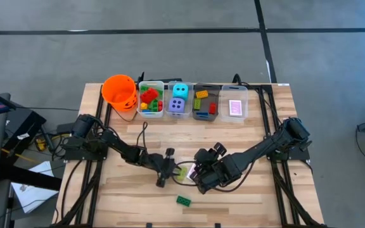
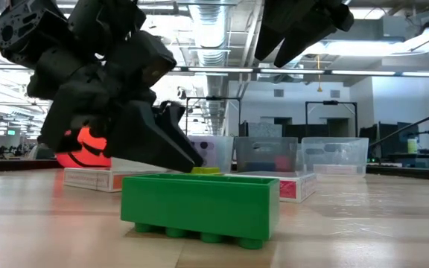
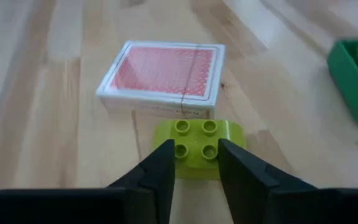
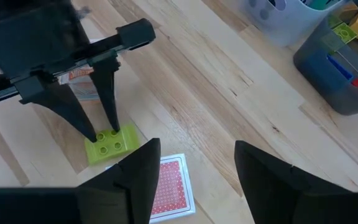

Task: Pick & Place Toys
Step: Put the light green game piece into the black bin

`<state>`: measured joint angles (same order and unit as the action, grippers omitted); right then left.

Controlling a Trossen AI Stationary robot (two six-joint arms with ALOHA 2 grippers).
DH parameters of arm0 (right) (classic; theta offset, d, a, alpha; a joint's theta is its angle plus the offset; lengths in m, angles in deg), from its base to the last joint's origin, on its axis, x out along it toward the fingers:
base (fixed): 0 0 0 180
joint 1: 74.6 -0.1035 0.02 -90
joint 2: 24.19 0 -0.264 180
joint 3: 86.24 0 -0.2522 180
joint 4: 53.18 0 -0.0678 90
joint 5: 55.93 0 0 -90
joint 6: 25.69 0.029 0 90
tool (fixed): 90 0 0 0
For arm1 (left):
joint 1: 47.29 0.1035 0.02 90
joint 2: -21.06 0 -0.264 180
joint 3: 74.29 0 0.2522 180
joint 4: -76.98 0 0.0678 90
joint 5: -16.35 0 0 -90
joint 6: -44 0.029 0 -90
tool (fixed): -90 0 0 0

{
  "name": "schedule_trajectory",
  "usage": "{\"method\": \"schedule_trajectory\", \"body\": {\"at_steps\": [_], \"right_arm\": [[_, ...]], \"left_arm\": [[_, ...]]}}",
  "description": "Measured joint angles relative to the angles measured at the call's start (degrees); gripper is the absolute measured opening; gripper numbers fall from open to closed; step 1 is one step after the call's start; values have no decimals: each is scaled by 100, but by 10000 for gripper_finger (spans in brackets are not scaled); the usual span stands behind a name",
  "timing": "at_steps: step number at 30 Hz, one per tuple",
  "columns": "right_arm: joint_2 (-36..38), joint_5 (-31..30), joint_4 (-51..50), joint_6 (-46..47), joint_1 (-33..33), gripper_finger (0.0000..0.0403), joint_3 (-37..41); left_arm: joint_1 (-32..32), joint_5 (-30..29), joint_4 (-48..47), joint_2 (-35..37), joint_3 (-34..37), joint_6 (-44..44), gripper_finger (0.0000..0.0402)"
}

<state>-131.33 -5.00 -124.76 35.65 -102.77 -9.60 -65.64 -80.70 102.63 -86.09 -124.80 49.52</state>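
Note:
A lime-green four-stud brick (image 3: 197, 146) lies flat on the table, studs up, just left of a pink-backed card pack (image 3: 163, 78). My left gripper (image 3: 194, 152) comes down on the brick at a slant, its fingers narrowed around the near studs. My right gripper (image 4: 194, 168) hangs open above the table over the pack (image 4: 173, 180), touching nothing. A second card pack (image 4: 82, 84) lies under the left arm. A dark green brick (image 1: 184, 201) rests on its studs (image 2: 199, 234) nearer the front edge. My left gripper has the lime brick's near pair of studs (image 3: 194, 150) between its two fingers, whose tips (image 4: 98, 134) stand on the brick's top. The fingers slant down from the table's left side. The brick lies flat on the table.
Along the far edge stand an orange pumpkin bucket (image 1: 119, 90) and a row of clear bins holding bricks (image 1: 151, 99), two dice (image 1: 179, 99), more bricks (image 1: 206, 101) and a card pack (image 1: 235, 106). Bare wood lies to the front left and right.

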Motion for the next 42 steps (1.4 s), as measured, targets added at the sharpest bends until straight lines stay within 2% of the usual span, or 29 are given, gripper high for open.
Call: {"method": "schedule_trajectory", "body": {"at_steps": [3,7,15,19,22,42], "right_arm": [[0,0,0,3,0,200,-1],[0,0,-1,11,0,200,-1],[0,0,-2,11,0,200,-1],[0,0,-1,12,0,200,-1],[0,0,-2,12,0,200,-1],[0,0,-1,13,0,200,-1]], "left_arm": [[-8,-4,3,5,-4,797,118],[-7,-9,7,10,-9,1079,150],[21,-2,60,11,-9,785,211],[136,550,27,9,-4,225,217],[167,910,12,7,0,33,204],[156,916,-49,7,-4,6,38]]}}
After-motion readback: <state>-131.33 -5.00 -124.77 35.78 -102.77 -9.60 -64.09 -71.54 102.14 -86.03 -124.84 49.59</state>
